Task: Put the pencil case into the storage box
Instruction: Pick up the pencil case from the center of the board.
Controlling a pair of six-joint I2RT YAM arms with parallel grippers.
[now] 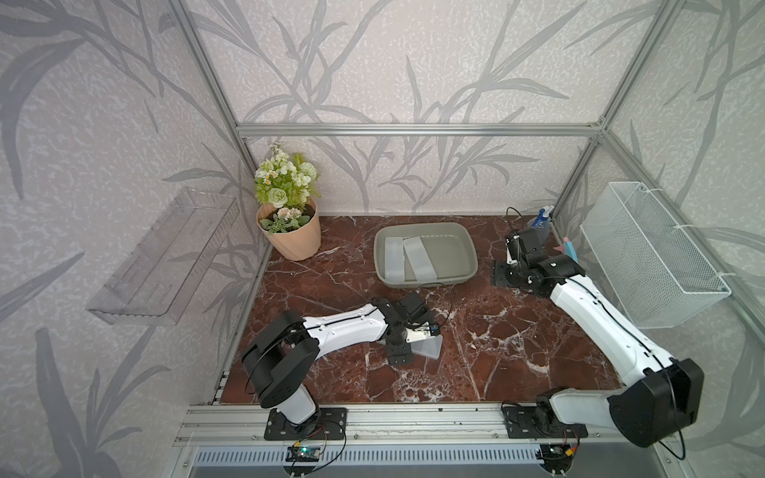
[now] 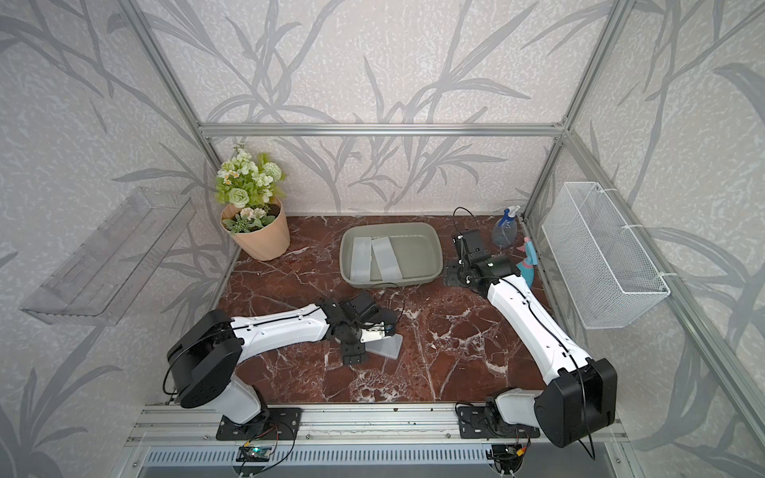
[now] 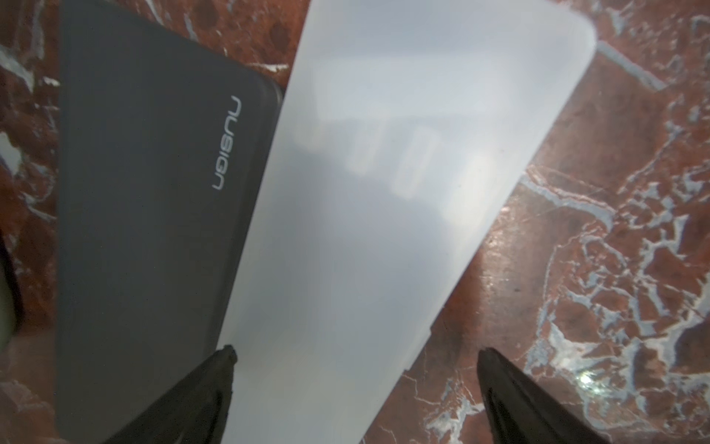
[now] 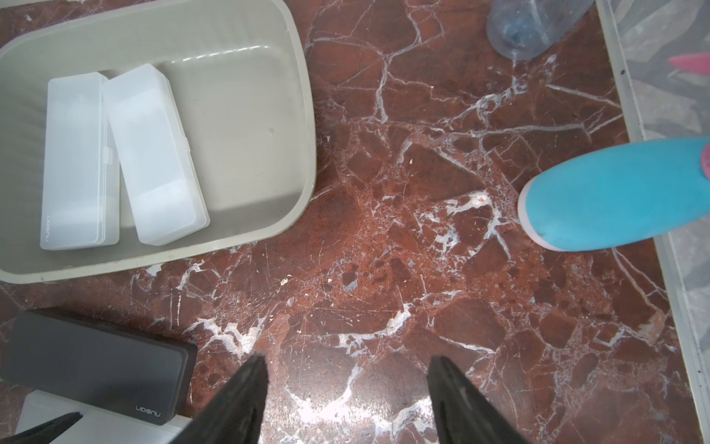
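Astride the pencil case (image 3: pixel 384 211), left jaws gape wide — right jaws half-open; empty.

The worktop (image 4: pixel 422 269) looks like polished red-brown marble, glossy and white-veined. The storage box (image 4: pixel 307 127) is smooth grey-green plastic with a soft sheen. Near the storage box, the dark pencil case (image 3: pixel 146 230) is matt plastic, the frosted pencil case (image 3: pixel 384 192) milky, translucent, smooth.

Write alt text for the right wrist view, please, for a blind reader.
Two frosted pencil cases lie side by side in the grey-green storage box on red marble. A dark grey case lies outside; the right end effector is open.
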